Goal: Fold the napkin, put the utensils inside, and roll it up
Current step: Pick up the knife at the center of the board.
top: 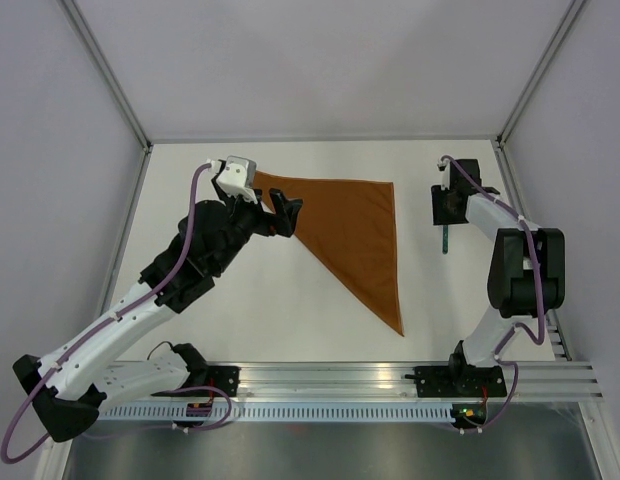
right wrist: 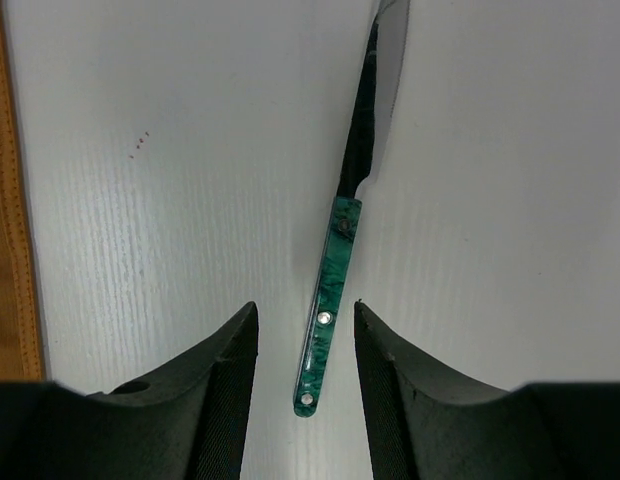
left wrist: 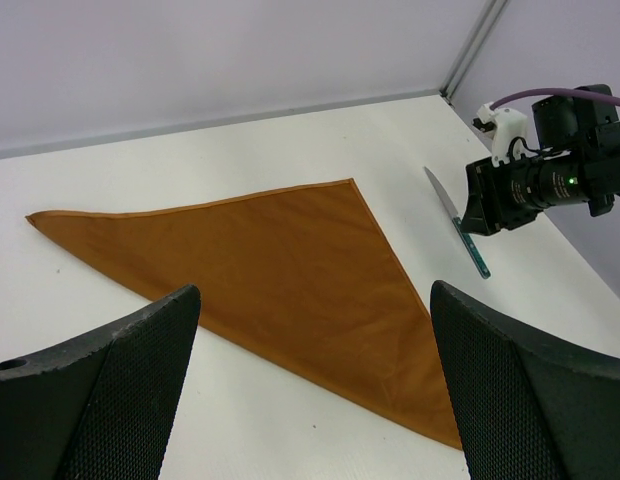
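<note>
Closest to the right wrist lens were the two black fingers (right wrist: 225, 400) of your right gripper (right wrist: 305, 308), parted a little way and gripping nothing. The butt end of the knife (right wrist: 335, 260) lay in the gap between them, with a sliver of white table showing on each side of the handle. That knife had a mottled teal-green handle with two bright rivets and a slim blade pointing away from the fingers; whether the fingertips touched the table could not be told from these views. It lay flat on the bare table (top: 250, 300), to the right of the napkin (top: 355, 230) and apart from it, and only the napkin's stitched hem showed at the left border of the right wrist view. You had the rust-orange napkin folded into a triangle, lying flat near the middle of the table: one edge ran along the far side, another ran down its right side to a point toward the arm bases, and the long slanted edge joined that point to the far left corner. Your left gripper (left wrist: 312, 298) hung by that far left corner with its textured fingers spread wide and nothing between them; from its wrist camera the cloth lay beyond the tips. Purple cables (top: 195, 205) looped along both arms, a slotted metal rail (top: 330, 378) carrying the two bases ran along the near edge, and pale grey walls (top: 320, 60) closed in the table.
</note>
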Motion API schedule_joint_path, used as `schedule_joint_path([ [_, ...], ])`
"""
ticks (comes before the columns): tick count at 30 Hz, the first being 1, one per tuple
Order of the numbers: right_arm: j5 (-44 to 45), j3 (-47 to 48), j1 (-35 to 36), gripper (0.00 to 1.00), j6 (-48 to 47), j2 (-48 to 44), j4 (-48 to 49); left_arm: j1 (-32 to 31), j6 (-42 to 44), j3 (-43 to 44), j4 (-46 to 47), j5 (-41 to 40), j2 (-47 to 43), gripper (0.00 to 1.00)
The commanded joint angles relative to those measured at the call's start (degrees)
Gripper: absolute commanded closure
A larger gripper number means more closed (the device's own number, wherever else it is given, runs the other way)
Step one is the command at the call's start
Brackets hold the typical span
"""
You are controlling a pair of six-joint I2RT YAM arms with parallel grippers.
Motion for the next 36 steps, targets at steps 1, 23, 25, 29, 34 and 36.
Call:
schedule_joint_path([
  [1, 0.3, 0.9, -1.7, 0.51, 1.6, 1.1, -1.0, -0.2, -1.3, -0.3, 2.1, 1.3, -0.8, 0.00],
  [23, -3.0, 2.2, -4.7, 0.69, 0.8, 9.2, -1.0, -0.2, -1.9, -1.3, 1.1, 0.6, -1.6, 0.00],
  [25, -3.2, 2.0, -5.1, 0.78, 0.7, 9.4, -1.0, -0.2, -1.8, -1.3, 1.0, 0.5, -1.6, 0.00],
  [29, -4.1, 2.2, -5.9, 1.00, -0.3, 9.1, -1.4, -0.2, -1.7, -1.1, 1.0, 0.5, -1.4, 0.00],
  [34, -6.7, 3.0, -6.0, 1.00, -1.5, 5.0, -2.9, -0.2, -1.8, -0.7, 0.8, 0.5, -1.3, 0.00],
  [36, -8.1, 4.4, -6.0, 1.00, -1.8, 2.9, -3.9, -0.3, -1.8, -0.4, 0.9, 0.5, -1.1, 0.00],
])
